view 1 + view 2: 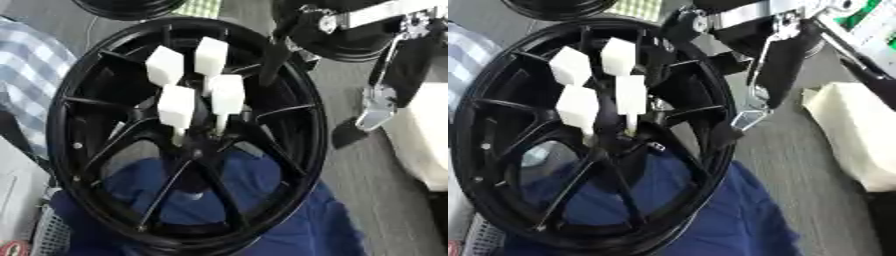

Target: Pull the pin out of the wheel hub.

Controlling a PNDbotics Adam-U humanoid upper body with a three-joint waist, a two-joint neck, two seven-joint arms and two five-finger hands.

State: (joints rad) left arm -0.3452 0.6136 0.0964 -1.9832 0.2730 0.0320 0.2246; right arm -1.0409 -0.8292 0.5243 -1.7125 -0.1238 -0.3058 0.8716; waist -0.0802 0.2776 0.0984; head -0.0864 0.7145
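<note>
Grey floor; black wheel hub [188, 135], white pins [177, 105], no writing legible.

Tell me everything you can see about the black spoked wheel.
The black spoked wheel is glossy, metal-looking, with thin spokes running from a round rim to a central hub. It lies flat on blue cloth. Four white block-headed pins stick out of the hub. The robot's right hand hangs beside the rim, one finger overlapping it in the left eye view.
</note>
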